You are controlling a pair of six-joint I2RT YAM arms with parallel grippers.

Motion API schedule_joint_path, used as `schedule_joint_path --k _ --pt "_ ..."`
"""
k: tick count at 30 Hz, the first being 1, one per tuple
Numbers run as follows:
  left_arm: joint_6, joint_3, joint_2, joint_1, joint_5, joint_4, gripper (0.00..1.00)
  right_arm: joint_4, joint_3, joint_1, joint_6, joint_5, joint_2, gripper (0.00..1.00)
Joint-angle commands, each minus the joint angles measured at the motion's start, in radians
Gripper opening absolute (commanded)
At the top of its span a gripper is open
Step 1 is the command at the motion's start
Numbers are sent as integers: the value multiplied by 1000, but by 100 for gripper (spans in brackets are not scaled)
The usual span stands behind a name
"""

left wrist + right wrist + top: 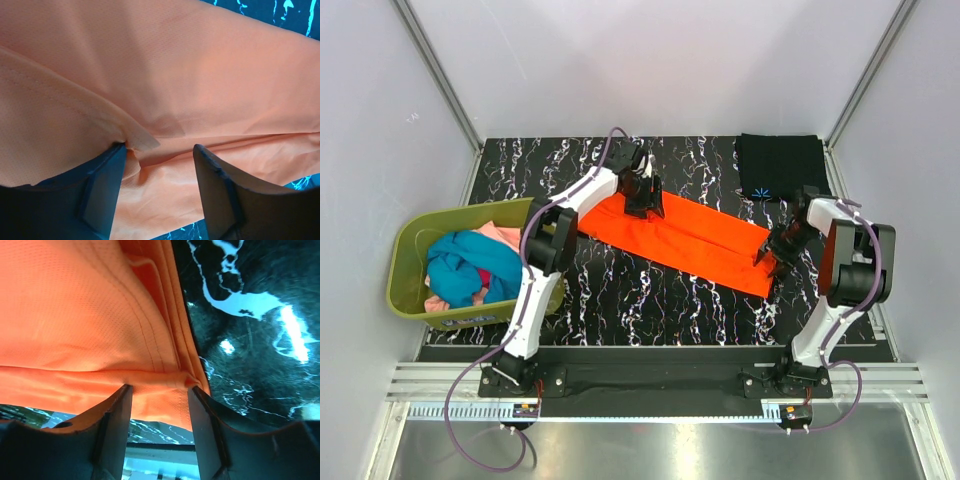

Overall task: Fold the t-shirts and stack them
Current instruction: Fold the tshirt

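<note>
On the black table (650,300) mid-frame, left gripper (642,208) and right gripper (767,262) are gaping, probably empty, over the half-folded orange t-shirt (690,238); t-shirts (470,265) in the basket (398,262) are waiting.

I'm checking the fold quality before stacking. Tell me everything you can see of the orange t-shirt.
The orange t-shirt is bright, plain, of fine mesh-like knit with stitched hems. It is folded lengthwise into a long layered band, lying flat and diagonally across the black marbled table, far-left to near-right. The left gripper stands open at its far end, the right gripper open at its near end.
</note>
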State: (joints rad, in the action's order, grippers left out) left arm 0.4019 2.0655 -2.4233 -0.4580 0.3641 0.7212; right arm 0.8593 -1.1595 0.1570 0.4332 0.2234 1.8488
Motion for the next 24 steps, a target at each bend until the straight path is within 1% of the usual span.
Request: schedule_joint_path --k 1,5,7,9,10,11,12,13,14,16,17,18,19,21,22,23,24 --pt "-29 4 44 -1 -1 35 65 6 -28 -5 -34 -62 -78 56" --pt "6 -43 102 -1 25 31 66 47 -26 -22 -37 -30 -157 56" --pt "32 -94 133 -4 61 -9 65 34 29 -30 -25 29 -169 55" --pt "72 -181 191 -4 64 -48 65 -14 82 -28 4 95 -163 46" --pt "80 -203 211 -5 64 -54 65 -32 136 -28 18 112 -161 40" --pt "87 -221 245 -5 55 -57 65 -75 165 -28 42 126 -154 28" --pt "90 -255 260 -5 44 -54 65 -97 191 -28 53 148 -151 22" --pt "92 -266 274 -5 27 -48 65 -117 237 -28 65 154 -142 19" --pt "91 -280 294 -5 15 -42 64 -164 272 -28 78 149 -120 19" --pt "86 -277 305 -5 0 -29 65 -177 293 -28 81 134 -91 18" --pt "72 -271 306 -5 -2 -23 66 -160 287 -28 79 110 -65 18" --pt "66 -262 300 -5 -1 -7 67 -157 284 -28 67 91 -60 15" --pt "60 -228 294 -5 -5 9 70 -149 282 -28 64 87 -63 15" --pt "37 -191 280 -8 -13 50 72 -122 284 -28 59 65 -92 16" --pt "31 -176 280 -11 -28 64 76 -114 285 -28 58 57 -106 19" --pt "31 -157 286 -14 -33 75 78 -88 268 -28 44 48 -135 24" --pt "37 -151 291 -16 -46 95 78 -77 253 -28 23 47 -144 30"
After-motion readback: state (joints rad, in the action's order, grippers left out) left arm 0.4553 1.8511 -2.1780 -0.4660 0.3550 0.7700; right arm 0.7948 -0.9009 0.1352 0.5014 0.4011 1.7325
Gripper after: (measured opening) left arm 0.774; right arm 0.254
